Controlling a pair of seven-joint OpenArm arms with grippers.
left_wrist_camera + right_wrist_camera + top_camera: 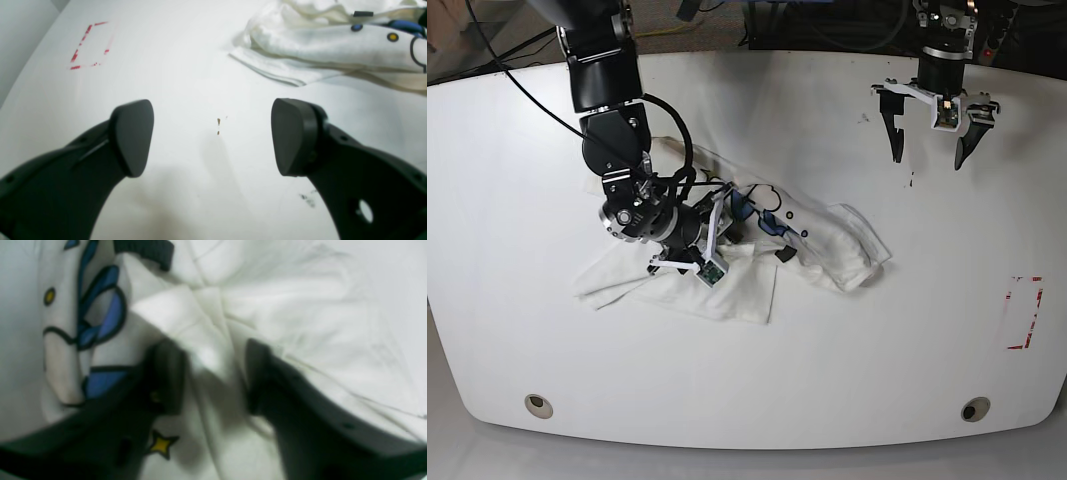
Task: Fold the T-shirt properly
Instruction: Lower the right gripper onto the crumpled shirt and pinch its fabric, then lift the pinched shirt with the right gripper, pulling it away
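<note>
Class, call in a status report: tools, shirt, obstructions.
Left tool open over bare table. Right tool closing around T-shirt fold. Shirt crumpled. Nothing obstructing.

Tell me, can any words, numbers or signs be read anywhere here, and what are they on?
No text can be read here.
T-shirt: printed blue letters outlined in black, crumpled and blurred, unreadable; yellow stars and dots beside them.
T-shirt's small black tag: no lettering shows.
Table: red marks forming a broken rectangle, not letters.
</note>
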